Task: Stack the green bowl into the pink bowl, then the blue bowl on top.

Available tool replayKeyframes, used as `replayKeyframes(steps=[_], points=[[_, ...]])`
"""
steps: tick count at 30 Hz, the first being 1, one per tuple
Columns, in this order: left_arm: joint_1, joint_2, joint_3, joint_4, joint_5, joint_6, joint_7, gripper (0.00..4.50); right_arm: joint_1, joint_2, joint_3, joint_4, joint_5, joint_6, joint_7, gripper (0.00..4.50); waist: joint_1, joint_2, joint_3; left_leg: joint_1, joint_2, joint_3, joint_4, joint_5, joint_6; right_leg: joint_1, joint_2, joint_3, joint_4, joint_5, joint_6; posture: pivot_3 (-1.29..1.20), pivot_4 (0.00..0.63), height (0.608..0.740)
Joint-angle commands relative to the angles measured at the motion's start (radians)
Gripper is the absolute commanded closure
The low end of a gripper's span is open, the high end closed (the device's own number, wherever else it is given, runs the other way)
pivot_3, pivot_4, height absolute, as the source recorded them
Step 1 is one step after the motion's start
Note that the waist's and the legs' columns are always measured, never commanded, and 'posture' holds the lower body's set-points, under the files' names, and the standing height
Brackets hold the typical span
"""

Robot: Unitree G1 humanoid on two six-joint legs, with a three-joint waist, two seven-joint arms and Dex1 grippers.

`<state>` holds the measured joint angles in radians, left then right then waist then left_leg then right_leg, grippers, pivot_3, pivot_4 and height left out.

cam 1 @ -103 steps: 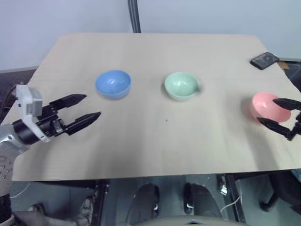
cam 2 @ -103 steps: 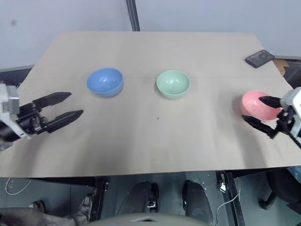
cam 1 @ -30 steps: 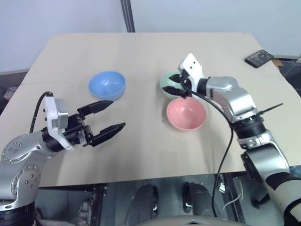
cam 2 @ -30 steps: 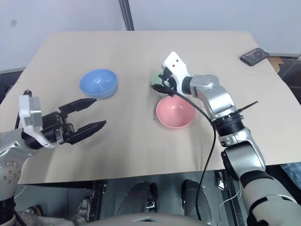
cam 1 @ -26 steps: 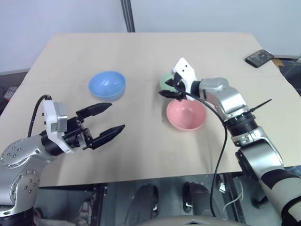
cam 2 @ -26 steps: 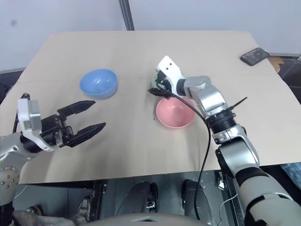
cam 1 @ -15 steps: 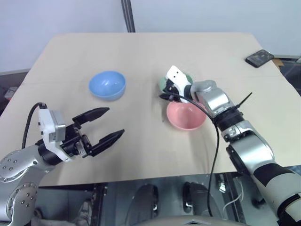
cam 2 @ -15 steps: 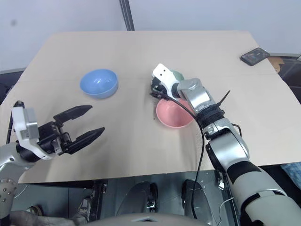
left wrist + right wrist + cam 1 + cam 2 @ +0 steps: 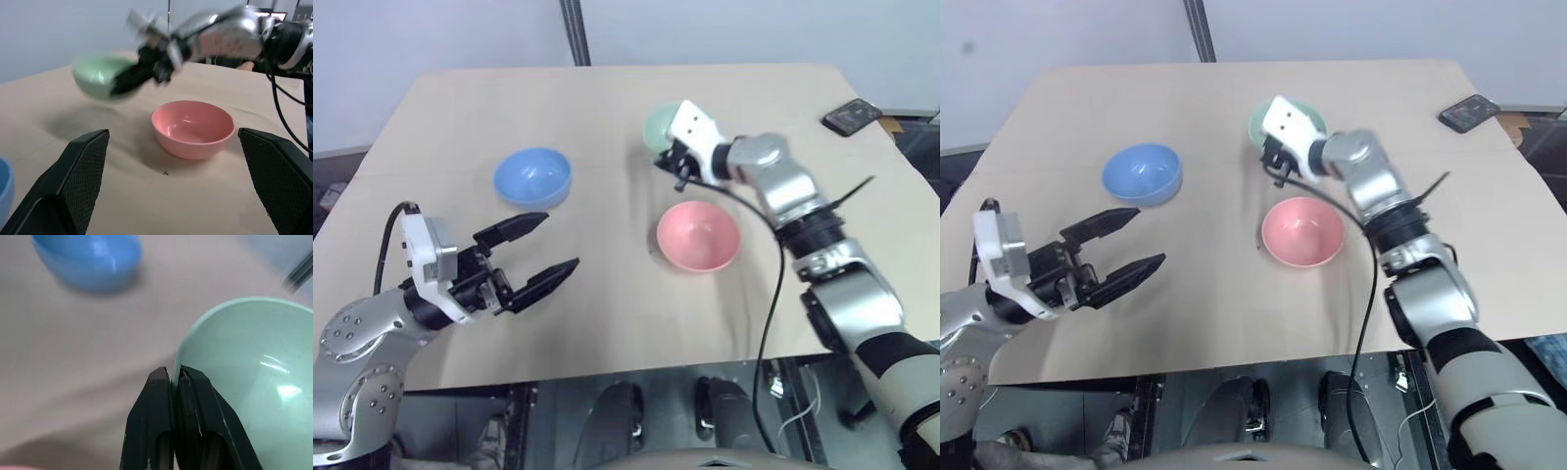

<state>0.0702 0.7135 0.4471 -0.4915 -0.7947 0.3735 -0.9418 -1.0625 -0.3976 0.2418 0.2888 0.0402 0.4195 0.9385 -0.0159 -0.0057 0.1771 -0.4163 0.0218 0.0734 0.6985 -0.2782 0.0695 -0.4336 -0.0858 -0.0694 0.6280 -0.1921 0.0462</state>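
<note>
The green bowl (image 9: 658, 124) hangs tilted above the table, behind the pink bowl (image 9: 698, 235). My right gripper (image 9: 172, 373) is shut on its near rim, one finger inside and one outside. The pink bowl stands upright and empty at mid-table, below and a little nearer than the lifted bowl (image 9: 99, 76). At the left of the table the blue bowl (image 9: 531, 176) stands by itself. Nearer the front edge, my left gripper (image 9: 561, 241) hovers open with nothing between its fingers (image 9: 80, 169), pointing across toward the pink bowl (image 9: 191, 128).
A dark phone (image 9: 850, 115) lies at the table's back right corner. A grey pole (image 9: 573, 34) rises behind the back edge. The tan tabletop (image 9: 607, 294) has bare room between the bowls and the front edge.
My right gripper closed on the green bowl's rim and lifted it off the table, up and toward the back. The left gripper stayed open in about the same place.
</note>
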Motion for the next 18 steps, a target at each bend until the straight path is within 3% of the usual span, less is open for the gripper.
replayKeyframes(steps=[1, 5, 12, 15, 18], points=[[-0.048, 0.001, -0.031, 0.048, 0.028, -0.032, -0.011, 0.00, 0.127, -0.116, -0.044, -0.318, 0.099, 0.142, 0.106, 4.44, 0.009, -0.001, 0.000, 0.001, 0.000, 0.000, 0.000, 0.000, 0.000, 0.001, 0.000, 0.000, -0.001, 0.000, 0.000, 0.00, 0.150, 0.740], [-0.141, -0.002, -0.087, 0.142, 0.075, -0.049, -0.016, 0.00, 0.313, -0.226, -0.062, -0.618, 0.187, 0.299, 0.121, 4.44, 0.010, -0.001, 0.000, 0.000, 0.000, 0.000, 0.000, 0.000, 0.000, 0.001, 0.000, -0.001, -0.001, 0.000, 0.000, 0.00, 0.150, 0.740], [-0.261, -0.004, -0.147, 0.249, 0.115, -0.068, -0.053, 0.00, 0.370, -0.125, 0.066, -0.673, 0.133, 0.340, -0.021, 4.44, -0.008, -0.001, 0.000, 0.004, 0.001, 0.002, 0.000, 0.001, -0.001, 0.001, 0.001, 0.001, 0.004, 0.000, 0.000, 0.00, 0.150, 0.740], [-0.285, -0.001, -0.155, 0.273, 0.123, -0.068, -0.054, 0.00, 0.377, -0.121, 0.086, -0.665, 0.125, 0.336, -0.031, 3.53, 0.004, -0.001, 0.000, 0.001, 0.001, 0.002, 0.001, 0.001, -0.001, -0.002, 0.001, 0.002, 0.005, 0.000, 0.000, 0.00, 0.150, 0.740], [-0.300, 0.010, -0.166, 0.293, 0.139, -0.063, -0.061, 0.00, 0.401, -0.151, 0.091, -0.698, 0.132, 0.326, -0.016, 2.11, 0.014, -0.001, -0.001, 0.000, 0.000, 0.001, 0.001, 0.000, -0.001, -0.002, 0.000, 0.001, 0.004, 0.000, 0.000, 0.00, 0.150, 0.740]])
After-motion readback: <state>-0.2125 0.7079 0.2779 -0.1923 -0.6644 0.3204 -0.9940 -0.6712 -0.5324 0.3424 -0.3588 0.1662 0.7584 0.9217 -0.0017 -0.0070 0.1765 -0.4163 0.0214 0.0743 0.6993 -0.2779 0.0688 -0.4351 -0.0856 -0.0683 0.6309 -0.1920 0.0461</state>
